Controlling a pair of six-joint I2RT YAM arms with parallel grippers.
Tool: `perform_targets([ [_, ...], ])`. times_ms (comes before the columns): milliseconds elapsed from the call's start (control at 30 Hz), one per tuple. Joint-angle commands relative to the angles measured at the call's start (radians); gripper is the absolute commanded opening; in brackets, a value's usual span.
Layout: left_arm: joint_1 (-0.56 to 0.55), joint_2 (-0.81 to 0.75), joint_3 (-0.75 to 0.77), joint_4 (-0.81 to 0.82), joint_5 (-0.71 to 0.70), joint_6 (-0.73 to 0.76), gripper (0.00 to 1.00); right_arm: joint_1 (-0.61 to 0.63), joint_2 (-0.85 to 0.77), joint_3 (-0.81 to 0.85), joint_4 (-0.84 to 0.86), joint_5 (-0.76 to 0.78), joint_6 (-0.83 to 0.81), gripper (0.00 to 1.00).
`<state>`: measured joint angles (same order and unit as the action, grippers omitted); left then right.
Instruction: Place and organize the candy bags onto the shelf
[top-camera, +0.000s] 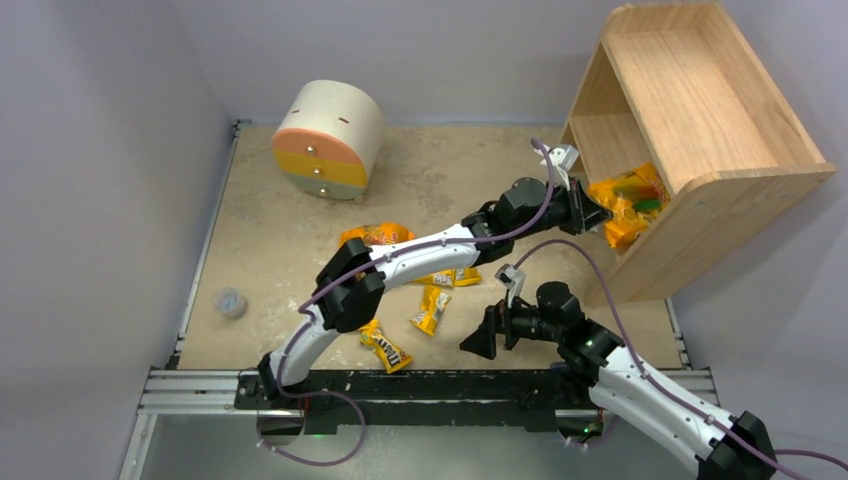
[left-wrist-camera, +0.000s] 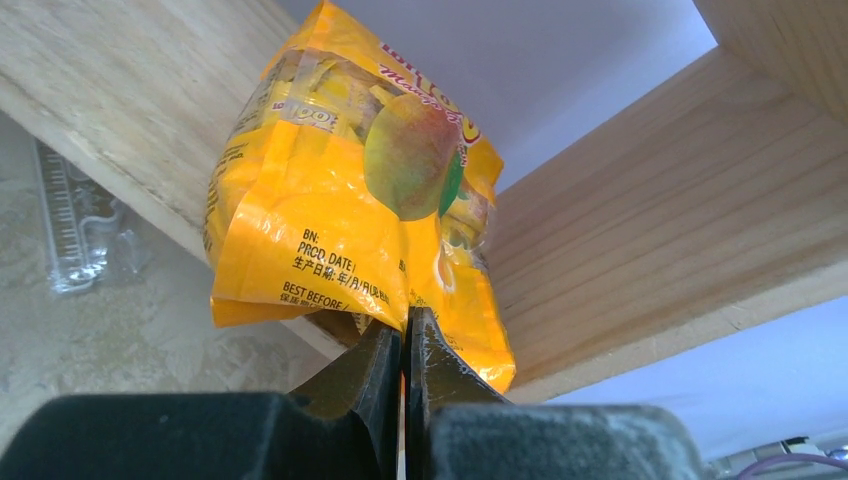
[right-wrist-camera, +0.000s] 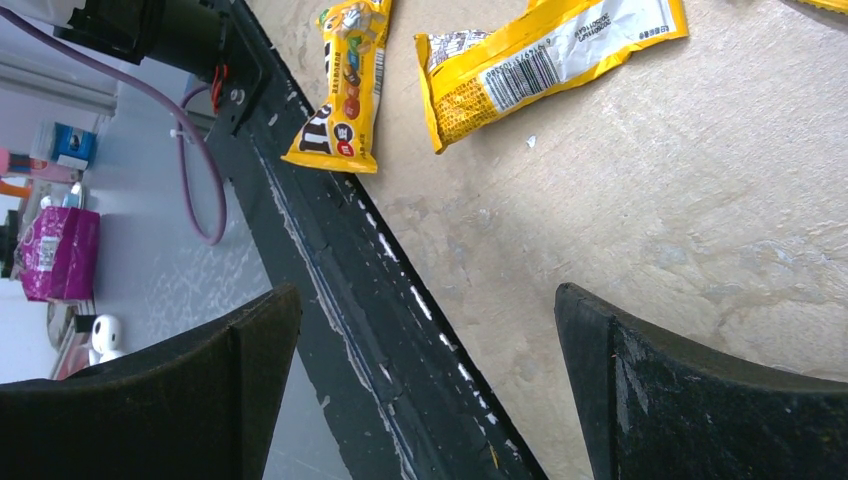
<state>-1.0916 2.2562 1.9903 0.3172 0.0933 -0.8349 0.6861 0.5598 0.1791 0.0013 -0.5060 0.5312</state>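
The wooden shelf (top-camera: 700, 110) stands tilted at the back right. An orange candy bag (top-camera: 628, 203) with a mango print (left-wrist-camera: 340, 200) leans in its lower opening against the wood. My left gripper (top-camera: 600, 213) is shut (left-wrist-camera: 407, 315) on that bag's bottom edge. A second orange bag (top-camera: 378, 234) lies mid-table, partly under the left arm. Small yellow M&M's packets (top-camera: 385, 346) (top-camera: 432, 308) (top-camera: 452, 277) lie near the front. My right gripper (top-camera: 478, 343) hangs open (right-wrist-camera: 428, 290) above the table's front edge, with two packets (right-wrist-camera: 345, 85) (right-wrist-camera: 545, 60) ahead of it.
A round cream cabinet (top-camera: 328, 140) with coloured drawers sits at the back left. A small grey round object (top-camera: 231, 302) lies at the left edge. A black rail (top-camera: 430, 385) (right-wrist-camera: 330, 250) runs along the near edge. Grey walls close in on the sides.
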Motion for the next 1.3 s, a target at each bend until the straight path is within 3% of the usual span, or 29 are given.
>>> perform_targets([
  [0,-0.034,-0.003,0.047,0.083,0.072,-0.028,0.00,-0.004,-0.007,0.020,0.004,0.015,0.000,0.99],
  [433,-0.057,0.040,0.095,0.049,0.057,-0.051,0.01,-0.004,-0.017,0.027,0.000,0.017,0.002,0.99],
  [833,-0.056,-0.114,0.001,-0.069,-0.084,0.084,0.54,-0.004,0.026,0.033,0.019,0.015,0.006,0.99],
  [1033,-0.056,-0.191,-0.062,-0.120,-0.111,0.125,0.85,-0.004,0.034,0.051,0.012,0.020,-0.004,0.99],
  [1267,-0.050,-0.408,-0.313,-0.101,-0.179,0.192,0.91,-0.003,0.036,0.081,-0.037,0.062,-0.019,0.99],
])
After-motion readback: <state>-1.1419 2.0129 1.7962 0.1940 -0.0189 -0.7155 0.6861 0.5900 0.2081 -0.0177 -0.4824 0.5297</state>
